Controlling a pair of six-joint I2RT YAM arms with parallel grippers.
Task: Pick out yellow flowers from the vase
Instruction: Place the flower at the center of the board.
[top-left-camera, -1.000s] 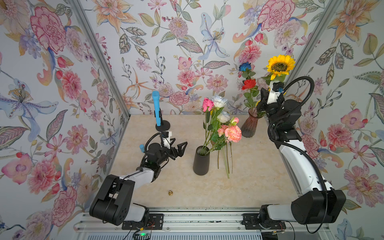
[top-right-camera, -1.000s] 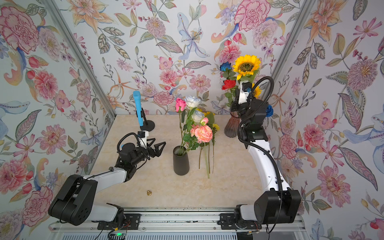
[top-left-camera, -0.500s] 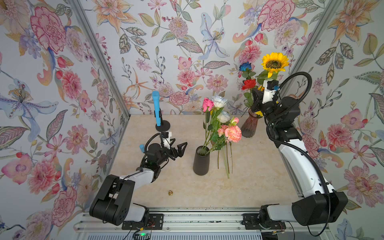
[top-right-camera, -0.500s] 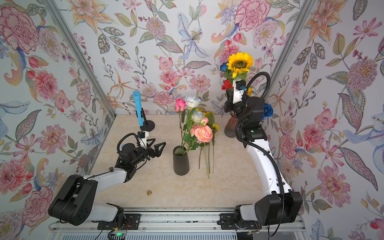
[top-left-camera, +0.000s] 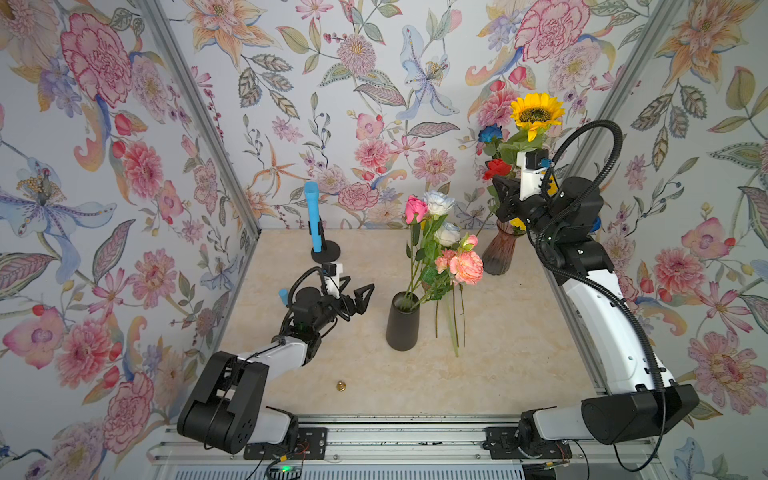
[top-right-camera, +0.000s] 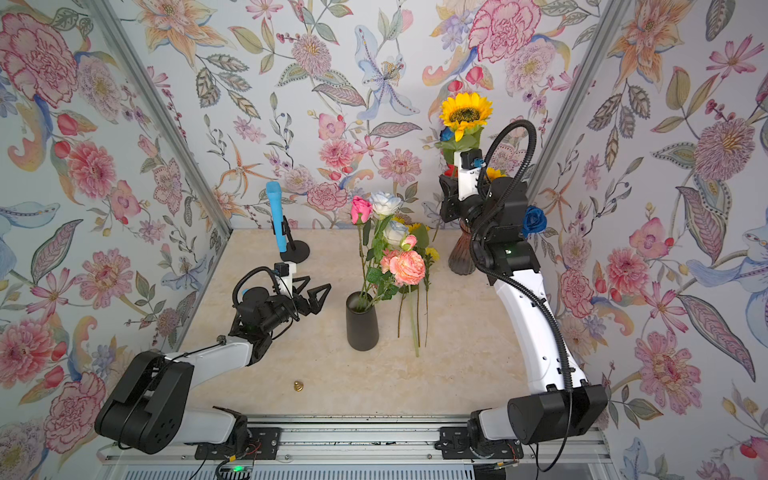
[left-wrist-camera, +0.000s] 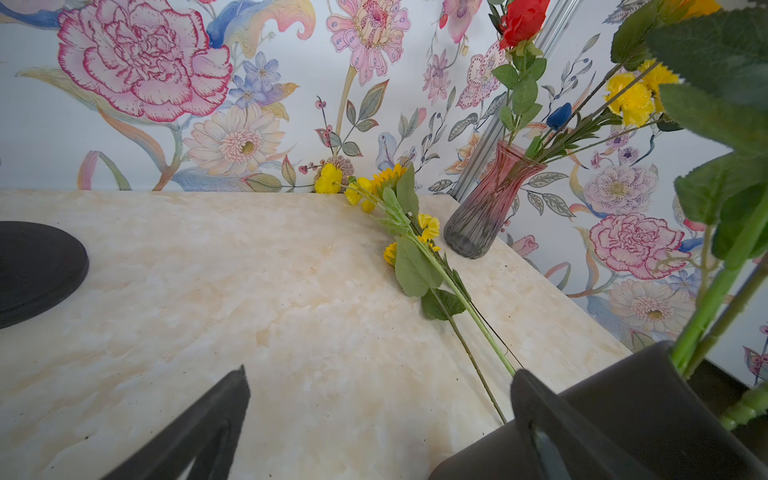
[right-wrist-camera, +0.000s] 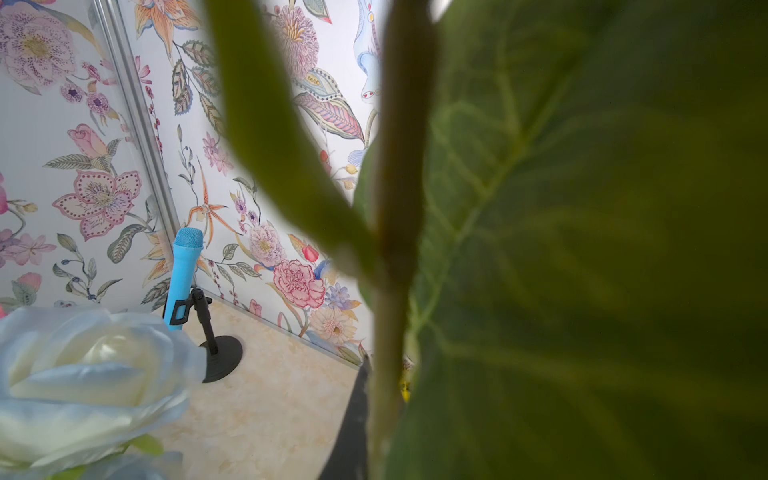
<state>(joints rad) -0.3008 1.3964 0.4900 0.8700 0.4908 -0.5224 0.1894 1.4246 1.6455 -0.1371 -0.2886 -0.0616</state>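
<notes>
You had the right arm reared tall in the back corner, the right claw (top-left-camera: 501, 192) clamped on the stem of the sunflower (top-left-camera: 536, 113), whose head stood high above the glass vase (top-left-camera: 498, 254). Your left arm lay low, stretched forward over the desk (top-left-camera: 507, 365), the left claw (top-left-camera: 354, 291) spread wide beside the black vase (top-left-camera: 402, 322). Other yellow flowers (left-wrist-camera: 415, 232) lay on the desk between the vases.

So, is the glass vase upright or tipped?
Upright: the glass vase stands on its base on the table, the red rose rising from its mouth.
</notes>
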